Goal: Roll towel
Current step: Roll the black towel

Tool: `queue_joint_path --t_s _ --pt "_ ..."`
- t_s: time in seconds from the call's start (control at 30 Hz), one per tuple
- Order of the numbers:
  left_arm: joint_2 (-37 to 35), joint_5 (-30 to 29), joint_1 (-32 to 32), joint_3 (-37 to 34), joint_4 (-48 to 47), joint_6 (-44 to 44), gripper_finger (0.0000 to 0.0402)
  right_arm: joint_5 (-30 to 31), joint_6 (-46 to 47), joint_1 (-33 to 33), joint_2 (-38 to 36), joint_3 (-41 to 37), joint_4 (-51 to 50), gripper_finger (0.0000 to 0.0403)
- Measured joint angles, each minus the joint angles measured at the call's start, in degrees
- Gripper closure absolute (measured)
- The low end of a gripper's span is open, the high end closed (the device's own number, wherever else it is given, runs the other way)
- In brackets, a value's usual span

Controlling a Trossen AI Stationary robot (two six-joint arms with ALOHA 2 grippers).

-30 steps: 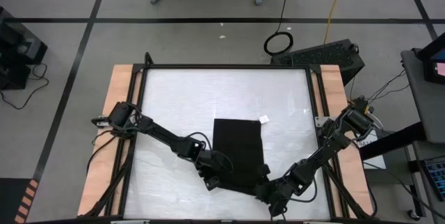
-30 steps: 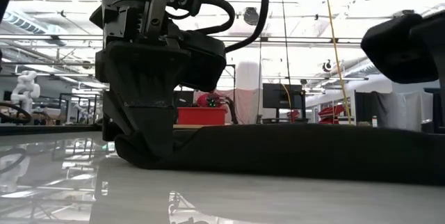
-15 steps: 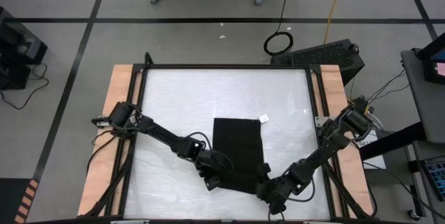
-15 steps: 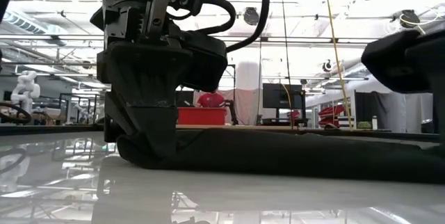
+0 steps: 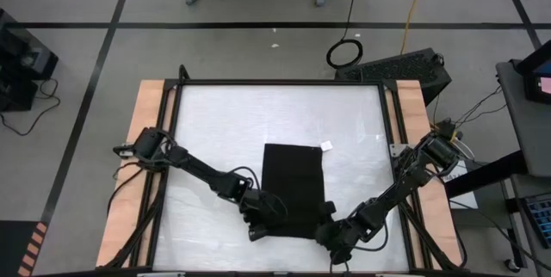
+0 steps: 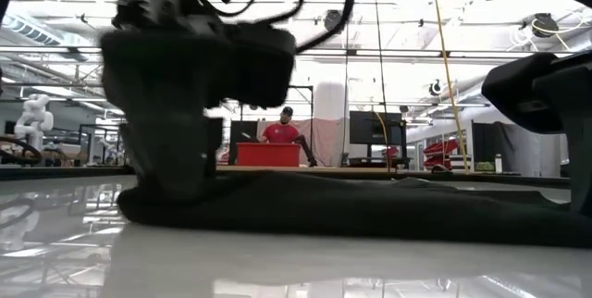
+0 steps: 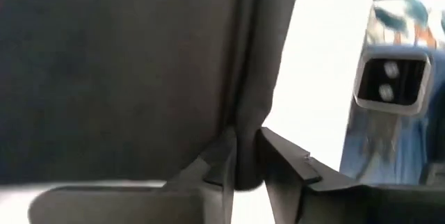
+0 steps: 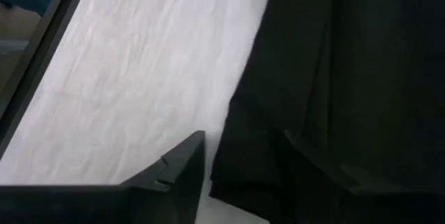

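Note:
The black towel (image 5: 294,187) lies flat in the middle of the table, with its small white tag (image 5: 327,146) at the far right corner. My left gripper (image 5: 258,223) is at the towel's near left corner and is shut on it; it is blurred in the low view (image 6: 176,104). My right gripper (image 5: 328,228) is at the near right corner. Its fingers stand apart on either side of the towel's right edge (image 8: 233,140), one over bare table (image 8: 182,163) and one over the cloth. I cannot tell whether they touch it. My left gripper pinches a raised fold of the towel's edge (image 7: 248,137) between its two fingers (image 7: 221,172), at the near left corner. The fingers come from above, slanting from the table's left. The rest of the towel lies on the table.
The white table top is framed by a black rail (image 5: 176,156) with wooden strips (image 5: 146,139) at the left and right. Bare table lies on the far side of the towel. In the low view a person in red (image 6: 280,131) stands far off in the room.
My left gripper has gone toward the table's near edge, keeping hold of the towel's near left corner. That corner has been drawn nearer, so the near edge now lies straighter. The far part of the towel has stayed where it was.

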Motion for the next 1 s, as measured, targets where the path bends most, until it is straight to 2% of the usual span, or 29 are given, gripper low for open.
queue_joint_path --t_s 0.13,0.33,0.4,0.47,0.57,0.73,0.87,1.0 --pt "-1.5 1.1 -0.8 -0.1 -0.8 2.7 0.0303 0.4 1.3 -0.1 0.0 0.0 -0.3 0.0292" --pt "-5.7 1.1 -0.8 0.0 -7.7 7.2 0.0263 0.1 4.0 -0.2 0.1 -0.1 -0.7 0.0378" --pt "-7.5 0.7 -0.9 0.0 -10.0 8.6 0.0255 0.0 4.7 -0.2 0.1 -0.1 -0.6 0.0394" --pt "-9.7 -0.5 -1.4 0.0 -12.4 10.2 0.0251 -0.4 5.2 -0.2 0.1 -0.2 0.1 0.0394" --pt "-12.7 -5.4 -3.0 0.1 -12.9 13.8 0.0251 -1.0 6.4 -0.5 0.1 -0.2 0.3 0.0389" --pt "-14.9 -19.2 -8.5 0.8 -10.0 24.2 0.025 -1.9 6.8 -1.1 0.2 -0.2 0.5 0.0396" --pt "-12.8 -26.8 -11.6 1.0 -3.6 33.6 0.025 -4.0 6.8 -2.0 0.2 -0.2 1.0 0.0398" --pt "-9.2 -31.1 -12.6 0.9 -2.4 36.7 0.025 -5.5 6.9 -2.7 0.2 -0.2 1.1 0.0398"
